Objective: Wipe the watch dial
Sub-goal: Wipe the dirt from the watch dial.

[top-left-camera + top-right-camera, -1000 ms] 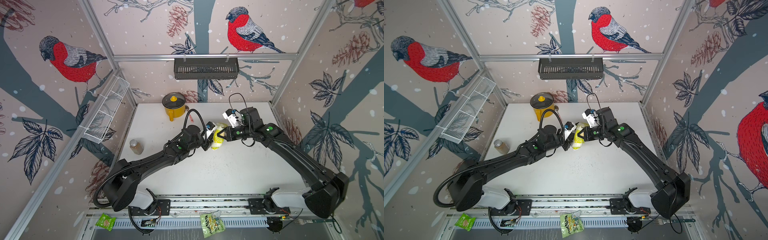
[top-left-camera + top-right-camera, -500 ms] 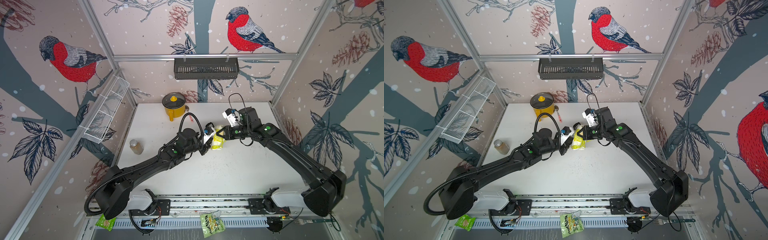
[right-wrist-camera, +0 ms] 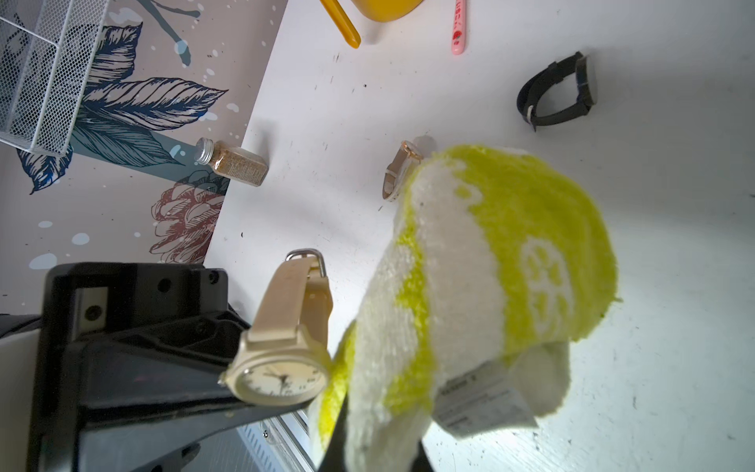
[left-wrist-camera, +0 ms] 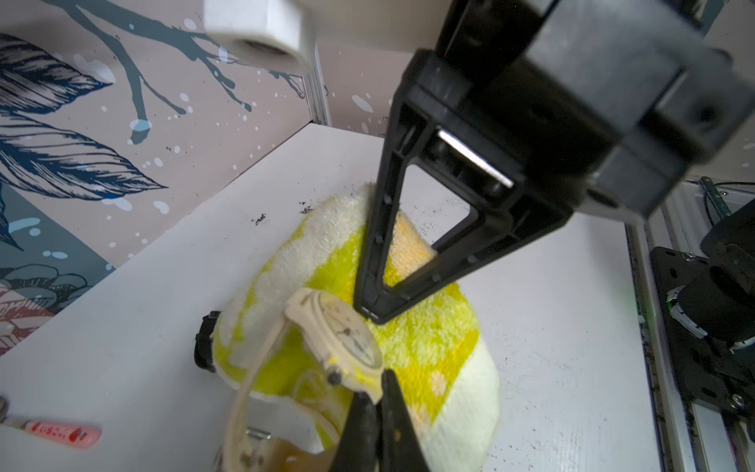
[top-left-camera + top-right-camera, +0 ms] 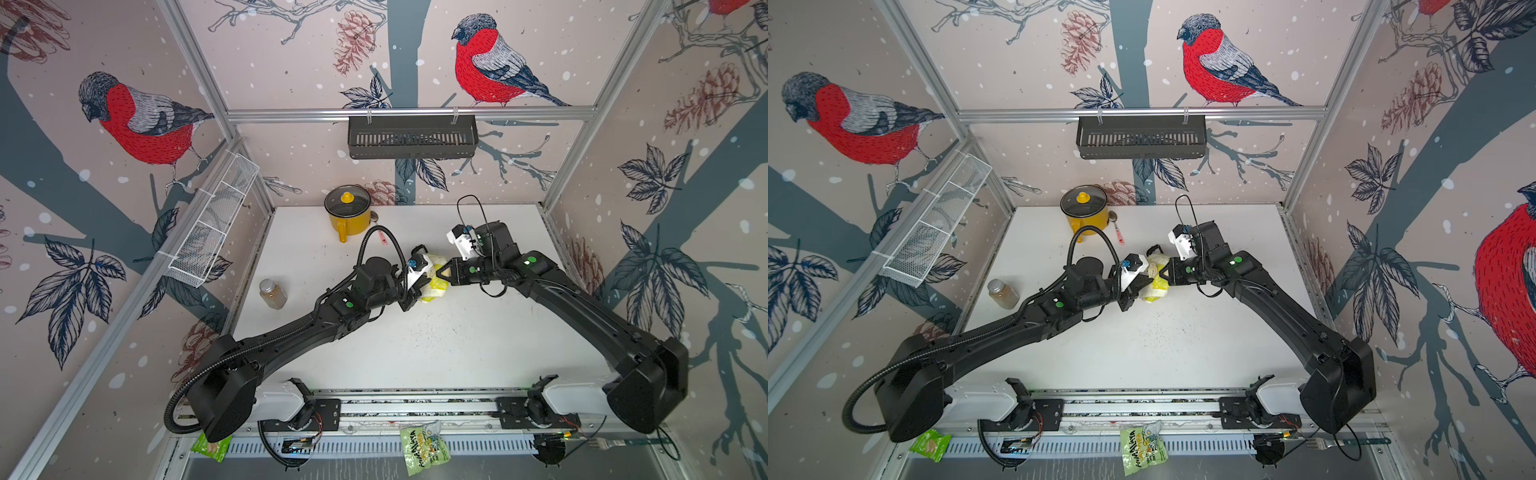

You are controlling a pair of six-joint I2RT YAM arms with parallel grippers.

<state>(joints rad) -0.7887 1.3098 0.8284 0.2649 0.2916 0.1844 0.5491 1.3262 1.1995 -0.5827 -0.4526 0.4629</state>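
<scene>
Moved: the left arm (image 5: 291, 332) has dropped its elbow toward the base rail (image 5: 415, 404), and the right gripper (image 4: 374, 316) has edged slightly toward the front.
The left gripper is clamped on the case edge of the cream plastic wristwatch (image 3: 282, 376), held above the middle of the white tabletop (image 5: 415, 353). The right gripper is pinched on the yellow-green and white terry cloth (image 3: 490, 265), which touches the watch rim beside the round dial (image 4: 351, 331).

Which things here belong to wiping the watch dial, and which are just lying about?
In use: cream watch in the left end effector; yellow-green towel in the right end effector.
Lying about: black watch, gold-rimmed watch, spice jar, yellow pot, pink-handled spoon.
</scene>
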